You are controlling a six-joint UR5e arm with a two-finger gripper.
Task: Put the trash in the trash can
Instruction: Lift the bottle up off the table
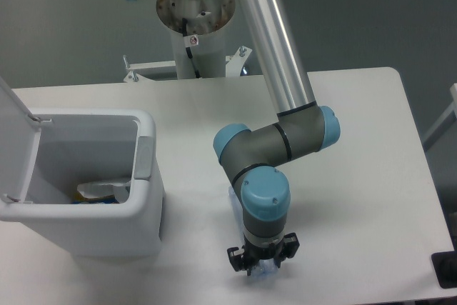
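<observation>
Black two-finger tool [261, 265] low over clear blue-tinted plastic bottle [233, 207], which lies flat on white tabletop [357, 141], mostly hidden under arm. Tool fingers sit on both sides of bottle's near end; can't tell if squeezing yet. Boxy white plastic trash can [136, 208] well apart on left, lid up. Crumpled white paper wrapper [100, 191] already inside. Bottle probably light, empty, smooth, slippery, squashy. Best hold: across round body, gentle squeeze.
</observation>
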